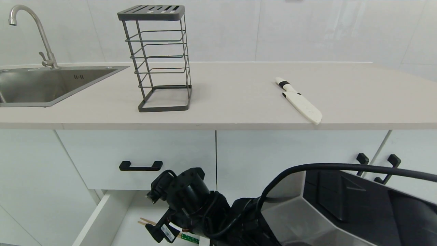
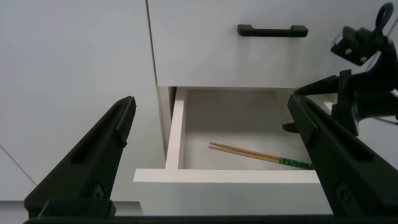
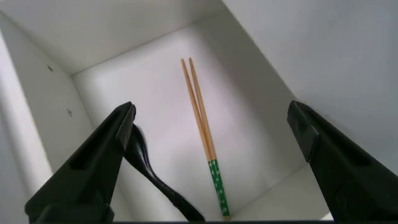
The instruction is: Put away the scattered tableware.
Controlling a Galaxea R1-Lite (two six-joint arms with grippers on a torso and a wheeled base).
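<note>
Looking down at the lower middle of the head view, we see the right arm (image 1: 191, 201) hanging over an open drawer (image 1: 92, 218) below the counter (image 1: 239, 89). The right gripper (image 3: 211, 115) is spread wide and holds nothing, with its two fingers apart above the drawer floor. The chopsticks (image 3: 202, 118) lie side by side on that floor, green at one end, and in the head view their bare tips poke out at the lower left of the arm. A black utensil (image 3: 149, 171) lies near them in the same drawer, close to one side wall, and we cannot tell what kind it is. The left gripper (image 2: 211, 106) is also wide open and empty, well back from the drawer's front and facing it. A white knife (image 1: 300, 101) lies flat at the right of the counter, its tip at the front edge. A wire rack (image 1: 152, 13) stands upright at the upper left centre, beside the sink (image 1: 51, 82) and tap (image 1: 41, 30).
</note>
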